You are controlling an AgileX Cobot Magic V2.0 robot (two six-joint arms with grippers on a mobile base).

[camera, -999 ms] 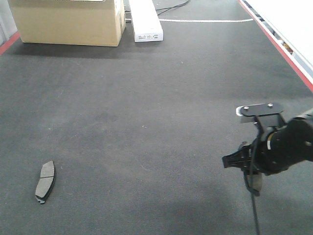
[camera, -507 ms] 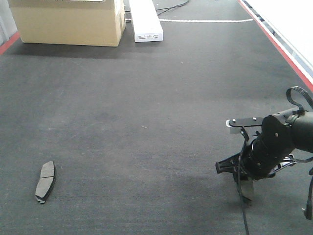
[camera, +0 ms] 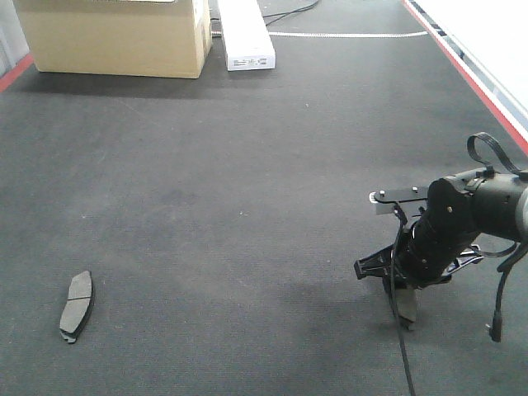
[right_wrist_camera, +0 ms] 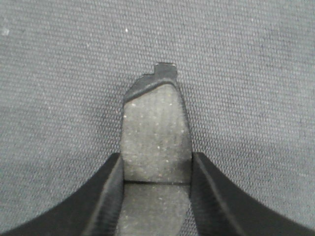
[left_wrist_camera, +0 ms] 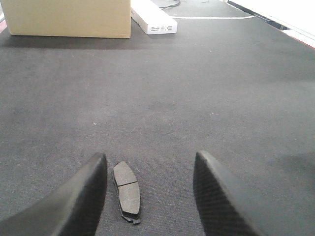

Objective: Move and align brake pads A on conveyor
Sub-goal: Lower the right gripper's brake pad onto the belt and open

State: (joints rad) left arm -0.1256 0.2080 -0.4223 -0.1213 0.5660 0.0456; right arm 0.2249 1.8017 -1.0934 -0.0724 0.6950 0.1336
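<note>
Right side of the wide, matte, dark charcoal conveyor belt (camera: pixel 206 181): gripping a small, flat, dark grey, slightly curved brake pad (right_wrist_camera: pixel 155 123) across its width, close to the middle groove, with the black right gripper (right_wrist_camera: pixel 156 162) closed snugly on both long edges. Held that way, probably, to keep the long axis in line with the fingers (right_wrist_camera: pixel 106 196) and make squaring it up on the belt a matter of wrist turn alone. Tabbed end pointing away from the wrist, down toward the textured surface; impossible to say whether touching it. In the front view, right arm (camera: pixel 466 214) reaching in low from the side of the red stripe (camera: pixel 474 82), wrist bent steeply downward, thin black cable (camera: pixel 403 346) trailing beneath.

Well apart, near the belt's left edge, lying flat and alone: a second dark grey grooved pad (left_wrist_camera: pixel 127 191). Hovering well above the belt, the left gripper (left_wrist_camera: pixel 150 157), spread wide and holding nothing, framing the pad nearer the left finger without touching it, seemingly lined up for a straddling pickup. At the far end, a tan cardboard box (camera: pixel 115 37) and a long white carton (camera: pixel 243 33). Only two pads in view.
</note>
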